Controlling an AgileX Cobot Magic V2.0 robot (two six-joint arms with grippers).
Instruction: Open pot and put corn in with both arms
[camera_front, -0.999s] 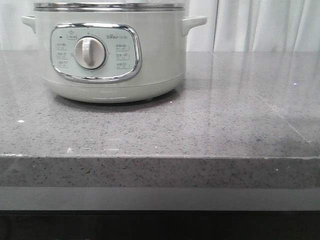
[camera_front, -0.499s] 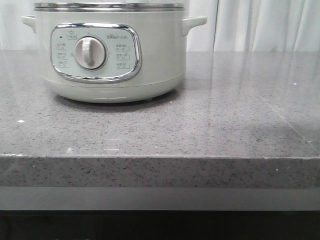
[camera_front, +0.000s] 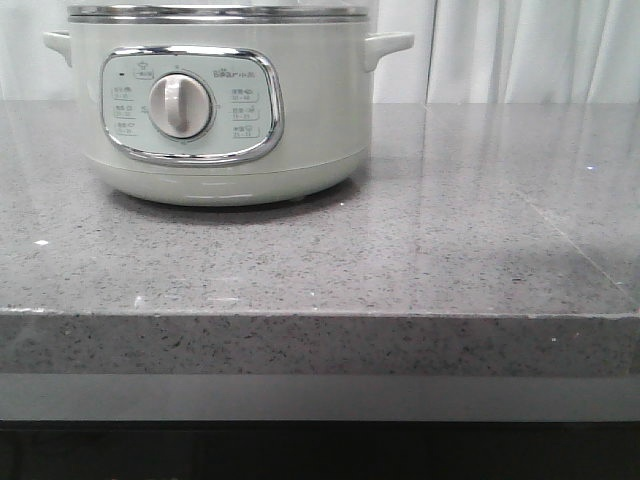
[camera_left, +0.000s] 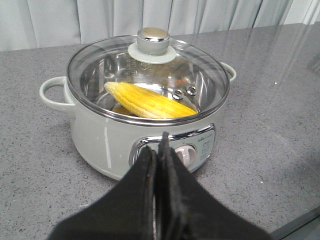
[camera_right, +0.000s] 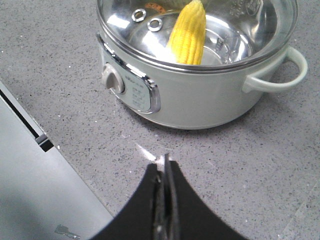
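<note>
- Corn (camera_left: 150, 101) lies inside the pot (camera_left: 105, 137), slanted across the steel bowl; seen through the glass lid (camera_left: 95, 65), which sits on the rim.
- Pot is ahead of both grippers on the grey worktop (camera_front: 450, 250), dial (camera_front: 181, 106) facing them.
- Left gripper (camera_left: 158, 150): fingers pressed together, holding nothing, just short of the pot's panel and clear of it.
- Right gripper (camera_right: 163, 167): also closed and empty, above bare worktop, a bit back from the pot wall.
- Judgement: task looks done — corn in, lid on.
- Handling: corn is light, stiff, bumpy kernels give decent grip; take it across the middle, not the tapered tip.
- Lid is glass, so fragile and slick; only sane hold is the knob (camera_left: 153, 39) on top, lift straight up.
- Pot itself likely heavy; the side handles (camera_right: 280, 70) are the places to steady it.
</note>
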